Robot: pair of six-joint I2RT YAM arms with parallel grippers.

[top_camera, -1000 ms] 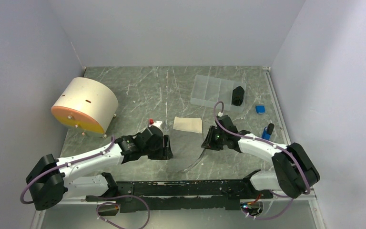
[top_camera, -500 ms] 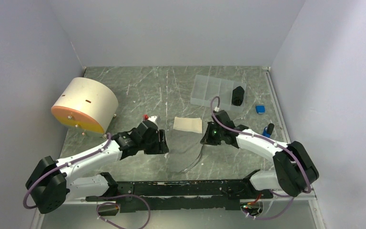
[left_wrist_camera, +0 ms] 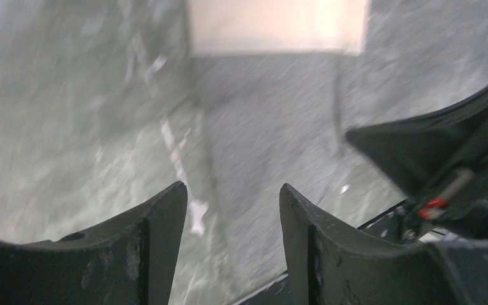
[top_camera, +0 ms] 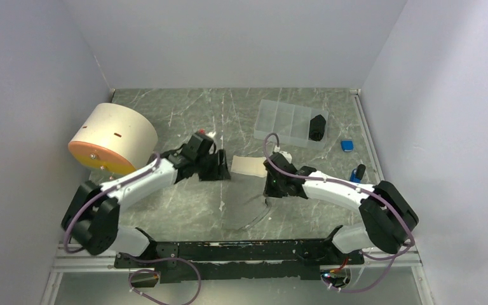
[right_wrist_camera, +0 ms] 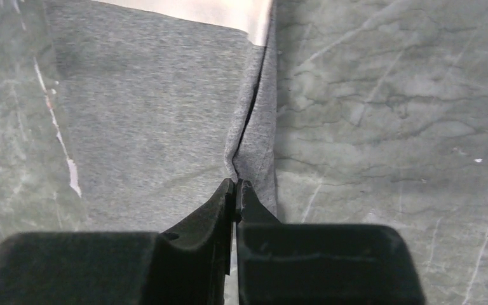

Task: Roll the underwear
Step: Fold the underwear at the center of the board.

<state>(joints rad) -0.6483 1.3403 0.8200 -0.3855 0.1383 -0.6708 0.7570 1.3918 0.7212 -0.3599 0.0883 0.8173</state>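
Right end effector (right_wrist_camera: 236, 189) pinched a fold along the right edge of the grey underwear (right_wrist_camera: 146, 114), lying midway on the green marbled surface (top_camera: 184, 121) between pale walls (top_camera: 229, 38). Left end effector (left_wrist_camera: 232, 203), spread, reached beside the waistband (top_camera: 250, 166).

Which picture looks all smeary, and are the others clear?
Left wrist view: smeared, the grey fabric underwear and marbled table blur beyond the left pincer, the pale waistband glaring white; right wrist view: crisp, the right pincer pinching a fabric fold; top view: clear, evenly lit.
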